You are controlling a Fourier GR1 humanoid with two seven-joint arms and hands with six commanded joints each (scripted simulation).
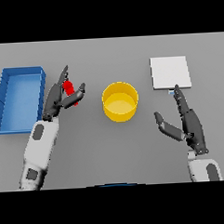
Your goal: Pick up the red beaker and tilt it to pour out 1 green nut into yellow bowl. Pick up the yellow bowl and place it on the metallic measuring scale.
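The red beaker [71, 91] stands on the grey table, left of centre, largely hidden between the fingers and thumb of my left hand [57, 95]. The fingers are fairly straight around it and I cannot tell whether they press on it. The yellow bowl [120, 101] sits at the table's centre, upright, and no nut shows inside it. The metallic measuring scale [170, 72] lies flat at the back right. My right hand [189, 121] is open, just in front of the scale and right of the bowl, touching neither.
A blue tray [2, 103] with raised walls sits at the far left, beside my left arm. Bare grey table lies between the bowl and both hands.
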